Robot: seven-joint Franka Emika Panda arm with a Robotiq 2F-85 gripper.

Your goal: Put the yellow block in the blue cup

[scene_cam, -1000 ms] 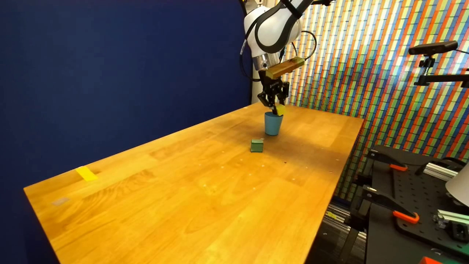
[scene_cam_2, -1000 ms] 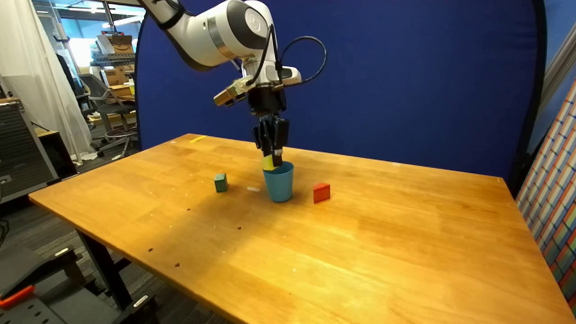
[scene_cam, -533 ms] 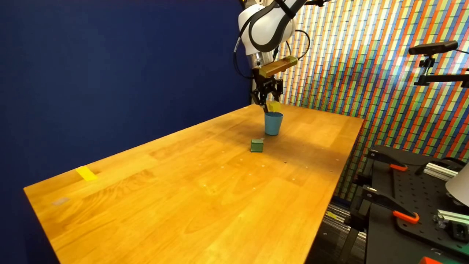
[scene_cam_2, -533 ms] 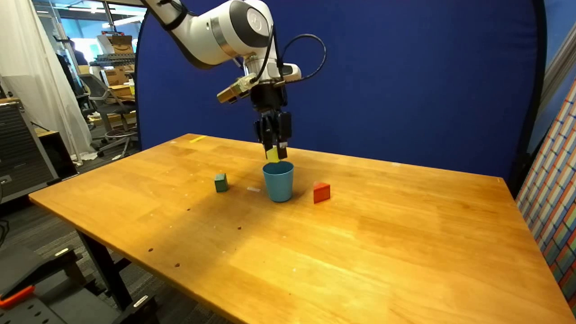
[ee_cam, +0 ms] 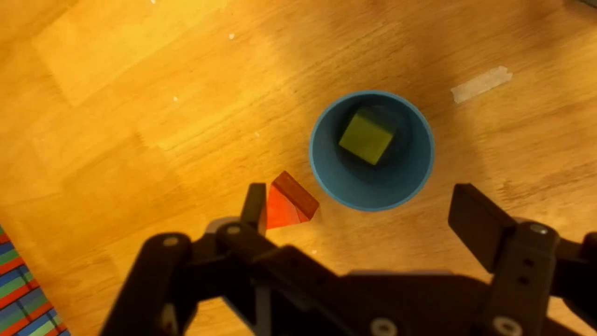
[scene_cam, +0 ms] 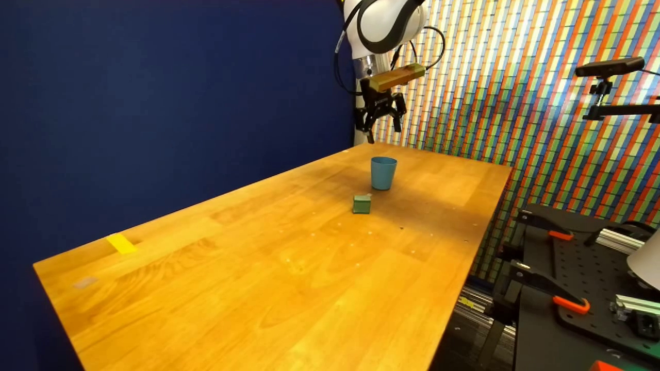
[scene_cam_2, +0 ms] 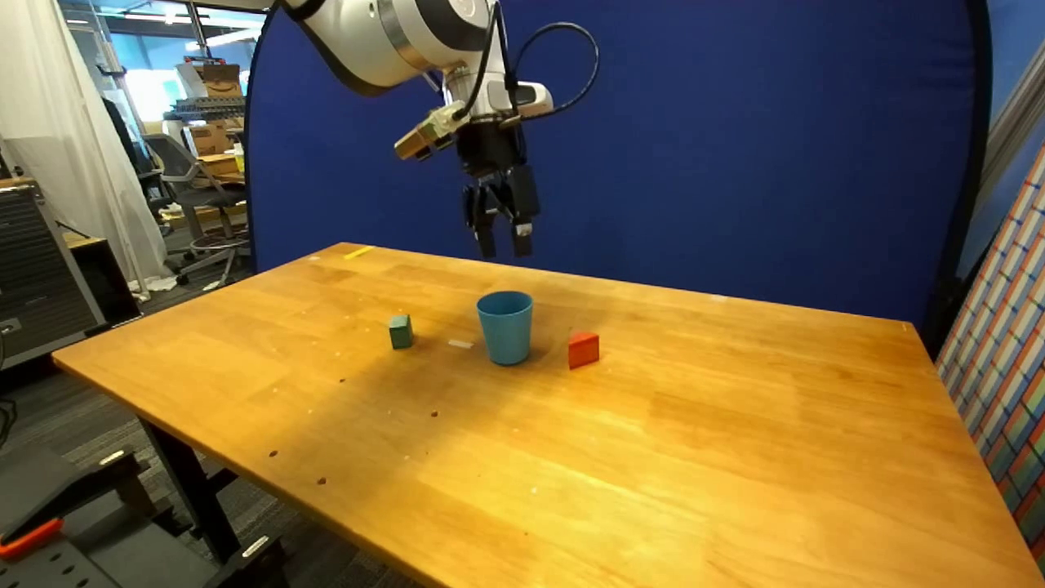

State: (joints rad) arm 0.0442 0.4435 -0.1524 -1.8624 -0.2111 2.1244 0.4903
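Yellow block (ee_cam: 366, 139) inside the upright blue cup (scene_cam_2: 508, 336); pincer (scene_cam_2: 504, 247) above (spread wide, empty).

You're seeing the table (scene_cam: 289, 309) glowing warm in both exterior views, its near part catching a pale sheen and a soft shadow (scene_cam_2: 392, 404) lying near the cup (scene_cam_2: 507, 336). In an exterior view, the wall (scene_cam: 521, 49) is throwing whitish glare while the backdrop (scene_cam: 180, 118) is looking dark navy. In an exterior view, a patch (scene_cam_2: 155, 84) is burning out to white. Your wrist view is looking brightest at upper left — the yellow block (ee_cam: 366, 139) is showing dull olive in the cup's shade, the gripper (ee_cam: 357, 196) dark and soft-edged.
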